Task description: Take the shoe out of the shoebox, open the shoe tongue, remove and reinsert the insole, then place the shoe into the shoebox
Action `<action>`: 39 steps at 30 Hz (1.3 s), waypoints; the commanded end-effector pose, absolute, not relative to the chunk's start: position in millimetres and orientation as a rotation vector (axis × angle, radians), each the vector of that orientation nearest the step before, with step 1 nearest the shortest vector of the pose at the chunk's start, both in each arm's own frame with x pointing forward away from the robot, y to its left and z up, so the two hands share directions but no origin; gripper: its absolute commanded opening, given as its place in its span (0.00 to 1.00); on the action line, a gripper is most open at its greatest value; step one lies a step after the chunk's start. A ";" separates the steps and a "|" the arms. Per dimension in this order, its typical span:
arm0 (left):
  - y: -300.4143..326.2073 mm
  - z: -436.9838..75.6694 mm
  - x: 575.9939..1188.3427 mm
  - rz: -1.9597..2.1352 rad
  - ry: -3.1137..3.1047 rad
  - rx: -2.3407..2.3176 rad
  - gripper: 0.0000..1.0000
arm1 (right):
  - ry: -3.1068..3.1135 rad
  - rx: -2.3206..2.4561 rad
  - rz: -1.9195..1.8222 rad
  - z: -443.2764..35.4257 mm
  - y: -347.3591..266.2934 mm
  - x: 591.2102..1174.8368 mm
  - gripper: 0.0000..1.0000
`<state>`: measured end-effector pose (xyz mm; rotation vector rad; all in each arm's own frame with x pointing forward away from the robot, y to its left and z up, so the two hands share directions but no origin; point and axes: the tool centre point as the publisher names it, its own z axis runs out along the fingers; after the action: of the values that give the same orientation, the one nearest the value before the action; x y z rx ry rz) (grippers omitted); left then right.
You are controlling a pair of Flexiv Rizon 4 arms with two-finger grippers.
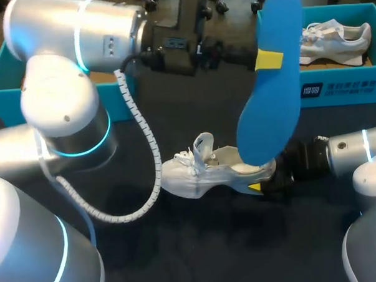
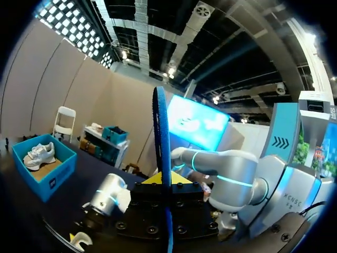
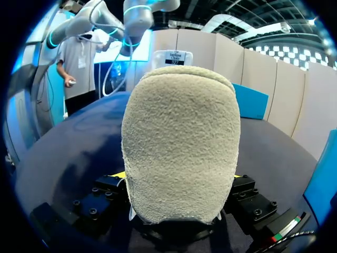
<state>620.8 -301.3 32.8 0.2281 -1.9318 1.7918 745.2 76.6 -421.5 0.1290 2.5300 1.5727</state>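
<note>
Shoe (image 1: 202, 175) lies on table (image 1: 211, 246) at frame centre, long axis L–R, toe left, heel right, tongue up. Right gripper (image 1: 260, 186) pinches heel; its tips are mostly hidden. Insole (image 1: 273, 100) hangs upper right, approx. vertical, left gripper (image 1: 269, 59) clamped on it mid-length. Its lower end hangs well above shoe. It covers shoebox's (image 1: 342, 87) left end.

Shoe (image 1: 202, 171): white, upright mid-tabletop, toe toward the left edge, tongue (image 1: 204, 143) pulled up, heel gripped by the right end effector (image 1: 260, 185).
Insole (image 1: 273, 100): blue, out of the shoe, held high and on end by the left end effector (image 1: 269, 59).
Shoebox (image 1: 342, 90): blue, open, far right corner, second white shoe (image 1: 333, 41) inside.
</note>
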 end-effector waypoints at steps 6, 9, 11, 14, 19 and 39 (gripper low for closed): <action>-246.2 37.8 601.2 1.805 -1.850 0.326 0.00 | 2.537 0.130 1.563 -423.4 79.2 746.8 0.00; -234.1 39.4 601.6 1.798 -1.851 0.321 0.00 | 2.537 0.130 1.563 -423.4 79.2 746.8 0.00; -227.2 37.9 602.5 1.792 -1.855 0.324 0.00 | 2.537 0.130 1.563 -423.4 79.2 746.8 0.00; -220.4 35.3 601.2 1.782 -1.848 0.339 0.00 | 2.537 0.130 1.563 -423.4 79.2 746.8 0.00; -212.7 31.7 602.9 1.786 -1.832 0.368 0.00 | 2.537 0.130 1.563 -423.4 79.2 746.8 0.00; -211.7 37.5 592.0 1.681 -1.678 0.528 0.00 | 2.537 0.130 1.563 -423.4 79.2 746.8 0.00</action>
<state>595.0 -210.5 38.1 0.5121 -1.6716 1.6766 745.3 76.6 -421.5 0.1290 2.5300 1.5726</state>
